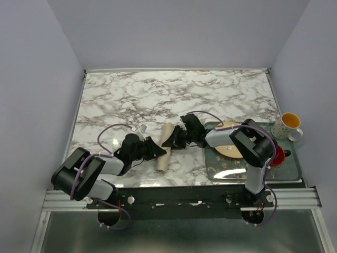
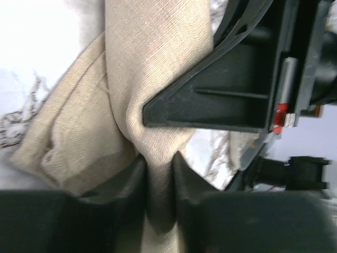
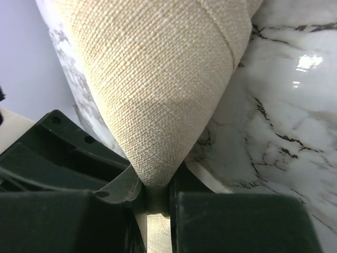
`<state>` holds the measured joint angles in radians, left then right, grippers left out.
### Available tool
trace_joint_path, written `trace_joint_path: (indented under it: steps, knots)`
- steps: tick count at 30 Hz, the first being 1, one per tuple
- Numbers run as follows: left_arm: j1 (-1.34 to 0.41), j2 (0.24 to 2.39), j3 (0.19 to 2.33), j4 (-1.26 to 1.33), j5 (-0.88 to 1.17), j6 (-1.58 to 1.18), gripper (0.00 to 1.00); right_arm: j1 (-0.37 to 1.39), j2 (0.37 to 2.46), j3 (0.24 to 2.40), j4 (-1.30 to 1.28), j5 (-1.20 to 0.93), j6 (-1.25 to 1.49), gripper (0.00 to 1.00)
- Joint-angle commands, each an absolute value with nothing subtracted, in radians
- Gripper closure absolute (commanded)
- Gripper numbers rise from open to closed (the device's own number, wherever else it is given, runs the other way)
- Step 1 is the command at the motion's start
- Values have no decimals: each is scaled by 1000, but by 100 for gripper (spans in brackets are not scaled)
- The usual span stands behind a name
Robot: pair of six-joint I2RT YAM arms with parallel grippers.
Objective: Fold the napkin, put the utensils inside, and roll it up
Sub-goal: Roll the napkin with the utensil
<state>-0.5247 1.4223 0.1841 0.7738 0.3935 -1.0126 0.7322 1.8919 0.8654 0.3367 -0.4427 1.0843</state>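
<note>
Napkin (image 1: 162,163) rolled into a narrow tube on the table (image 1: 158,95), just left of the tray (image 1: 288,176). Long axis running from the near edge away, leaning slightly toward the tray. Held at two spots.

Left gripper (image 1: 156,151) on the side away from the tray, fingers (image 2: 121,200) pressed together on a fold of cloth around the middle of the tube. Right gripper (image 1: 177,139) on the tray side, fingers (image 3: 124,187) nipping the middle of the roll. Reaching in across the long axis from opposite sides, neither plainly nearer.

No utensil in sight; possibly wrapped inside, cannot tell.

Judged near the end of the task: rolling seemingly done or close to it. Next move probably a last tightening turn about the long axis, or a letting go.
</note>
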Motion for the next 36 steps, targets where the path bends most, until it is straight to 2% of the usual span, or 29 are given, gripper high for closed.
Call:
trace_joint_path:
  steps: [1,3,4,6,8,13,18,21,27,36]
  knots:
    - [-526,1282,242,495,315,-865,59,739,1890,903,230,-382,1019,87]
    - [-534,1205,300,290,223,-772,54,739,1870,905,209,-365,1002,90]
    - [-540,1136,323,228,195,-746,44,739,1867,908,184,-359,1000,92]
    - [-541,1083,391,69,113,-704,30,739,1859,934,140,-353,999,94]
    - [-569,1055,451,2,72,-660,31,744,1855,966,72,-331,999,99]
    - [-765,1132,554,-107,-171,-618,38,756,1853,1029,-81,-263,1035,99]
    - [-972,1248,664,-179,-392,-583,34,756,1882,1091,-210,-248,1123,99]
    - [-1032,1311,698,-207,-504,-571,30,758,1899,1132,-276,-261,1169,99]
    - [-1158,1466,816,-310,-731,-540,29,758,1899,1140,-311,-262,1221,99]
    - [-1262,1595,919,-417,-919,-538,29,758,1901,1129,-322,-261,1235,100]
